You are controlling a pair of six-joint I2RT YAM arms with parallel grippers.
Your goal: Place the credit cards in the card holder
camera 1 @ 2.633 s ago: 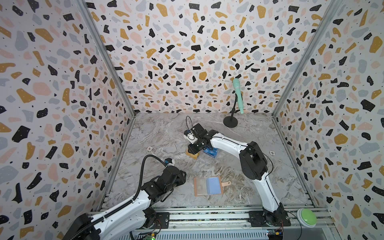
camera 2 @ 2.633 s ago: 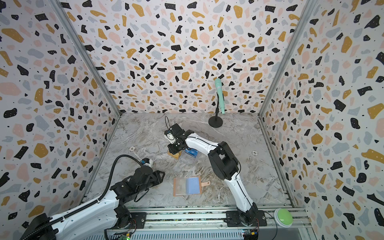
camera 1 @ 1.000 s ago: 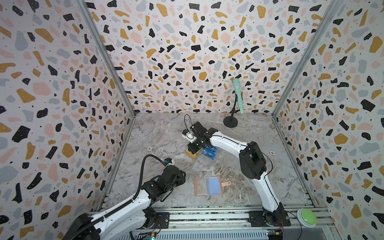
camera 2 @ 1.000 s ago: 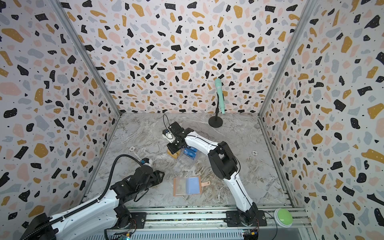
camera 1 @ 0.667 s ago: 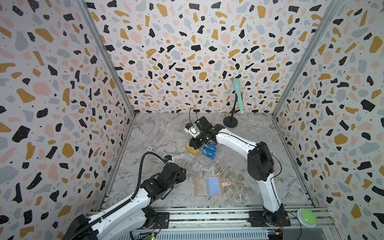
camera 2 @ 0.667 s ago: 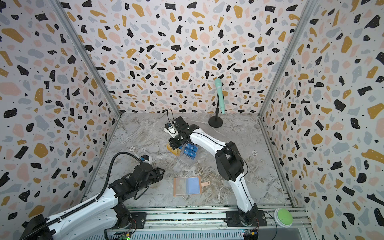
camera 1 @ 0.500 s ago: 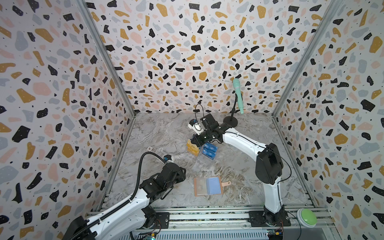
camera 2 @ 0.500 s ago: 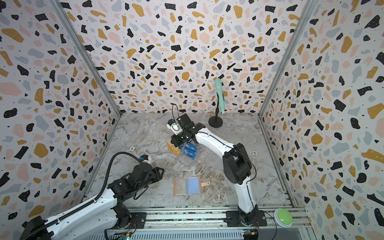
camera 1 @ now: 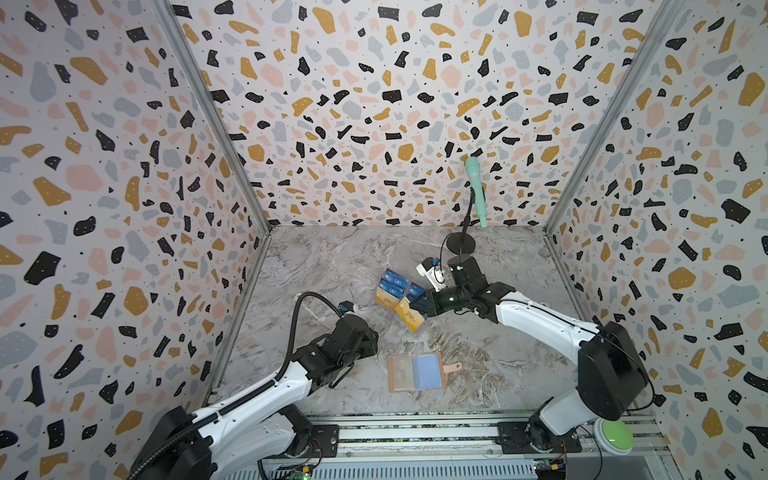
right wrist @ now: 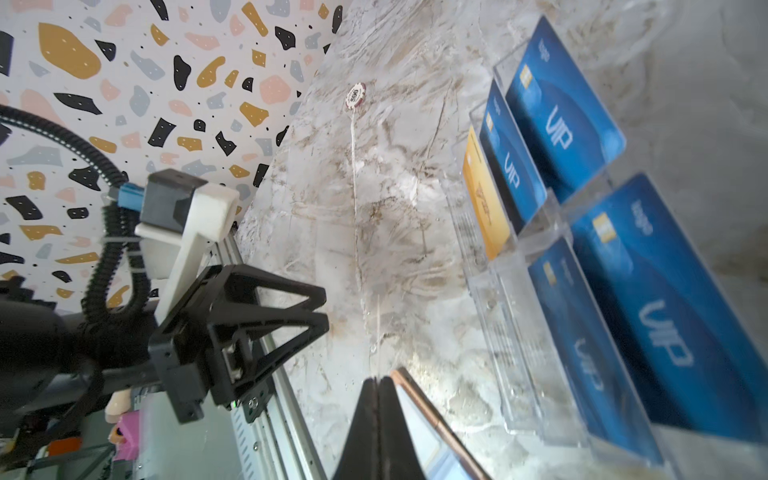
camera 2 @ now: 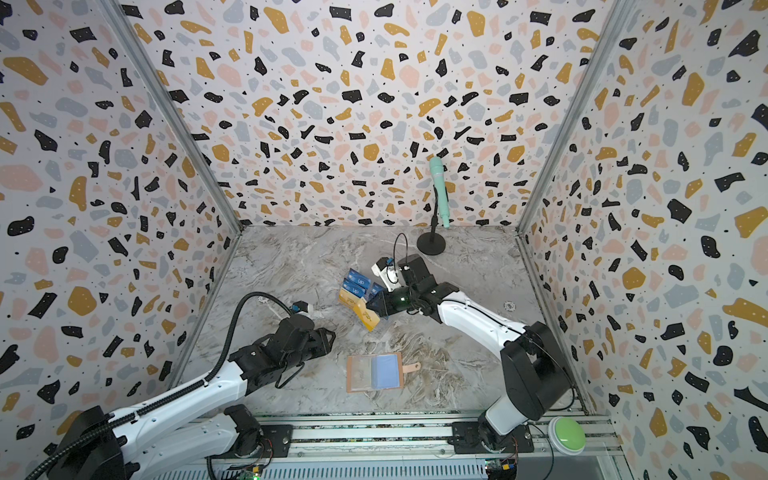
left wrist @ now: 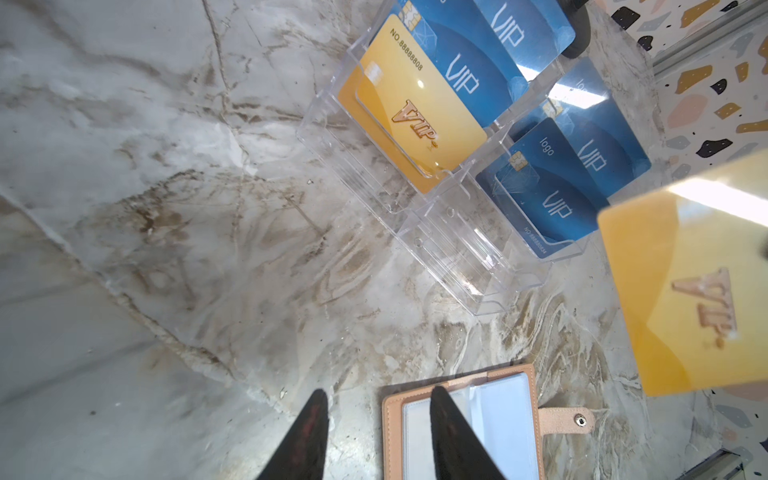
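**Figure.** Carrying one credit card toward the card holder.

The right hand (camera 1: pixel 420 309) is closed tight on one edge of a gold card (camera 1: pixel 409 316) and holds it clear of the surface (camera 1: pixel 332 257). The card's long axis slants from the stand side toward the holder side.

The card holder (camera 1: pixel 417 372) lies open and flat, well apart from this hand, on the side toward the robot's base rail. Its long axis runs across, from one arm toward the other, and the snap tab (camera 1: pixel 453 367) sticks out on the right arm's side. The half nearer the tab shows pale blue under its clear sleeve; whether that is a card cannot be told.

The left hand (camera 1: pixel 371 341) is the nearer of the two. It hovers just beside the holder's tab-less edge, partly open and empty. In the left wrist view one fingertip (left wrist: pixel 440 415) overlaps the holder's cover, but contact cannot be confirmed.

Just beside the right hand, on its far side, stands the clear acrylic stand (left wrist: pixel 457 257). It carries the blue cards (left wrist: pixel 552 199) and a second gold card (left wrist: pixel 415 112).

By this layout, the coming move is probably a descent of the gold card toward the holder across bare surface. Nothing stands between them, though the left hand crowds the holder's edge. A teal microphone (camera 1: pixel 476 191) on its stand rises well beyond the right hand.
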